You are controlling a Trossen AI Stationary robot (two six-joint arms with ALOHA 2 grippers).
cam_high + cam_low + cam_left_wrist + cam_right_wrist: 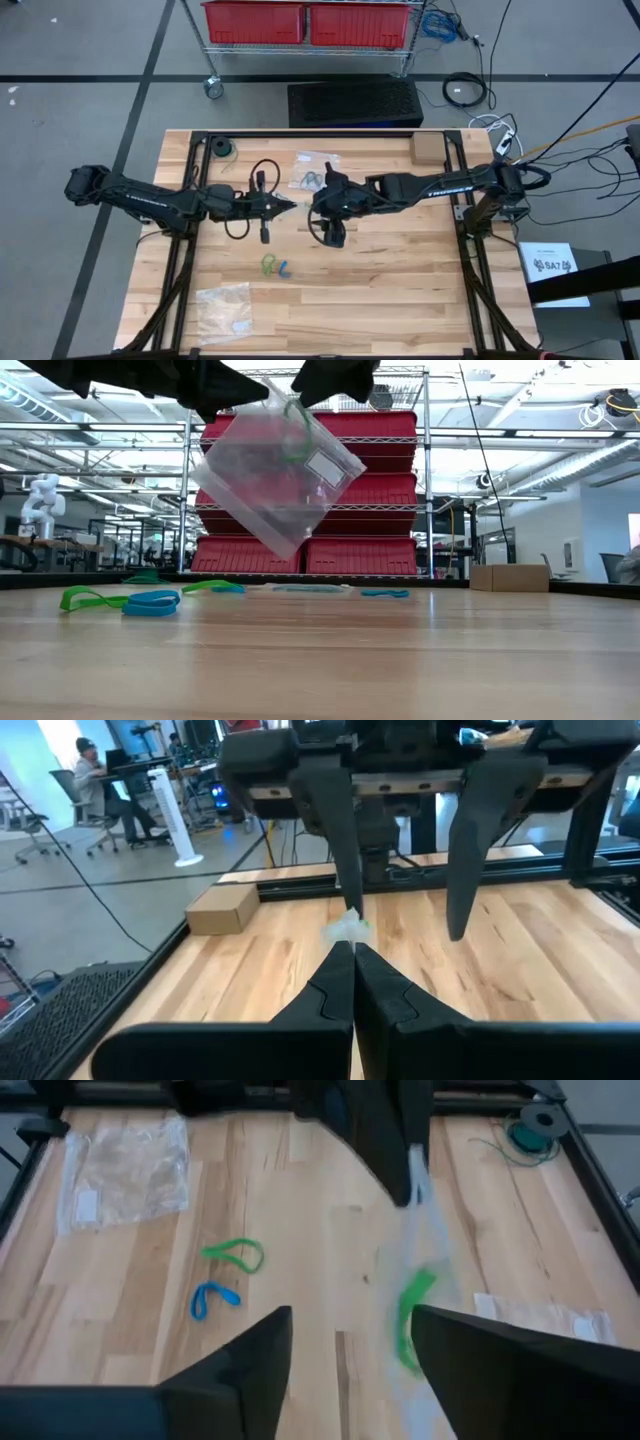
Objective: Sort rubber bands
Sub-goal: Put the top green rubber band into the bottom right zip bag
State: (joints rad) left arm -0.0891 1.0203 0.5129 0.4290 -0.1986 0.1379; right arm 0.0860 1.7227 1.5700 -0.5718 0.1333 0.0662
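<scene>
A clear plastic bag (280, 475) with a white label hangs tilted above the table's middle. A green rubber band (410, 1320) hangs in its upper part (296, 432). My left gripper (352, 955) is shut on the bag, reaching in from the left (290, 205). My right gripper (352, 1318) faces it from the right (320, 203), open, with its fingers on either side of the bag's top. A green band (268, 263) and a blue band (284, 268) lie flat on the wood nearer the near edge. More bands (312, 180) lie by a flat bag farther back. My left gripper pinches the bag's top edge (346, 930) between its two shut fingertips, coming level from the table's left. The bag hangs below the fingers, tilted and lifted clear of the table. Whether my right gripper's fingers (340, 840) touch the bag, I cannot tell.
A flat clear bag (225, 305) lies near the near-left corner and another (318, 158) toward the far edge. A green spool (220, 150) sits at the far left and a cardboard box (428, 148) at the far right. Bare wood (400, 290) spreads over the near right.
</scene>
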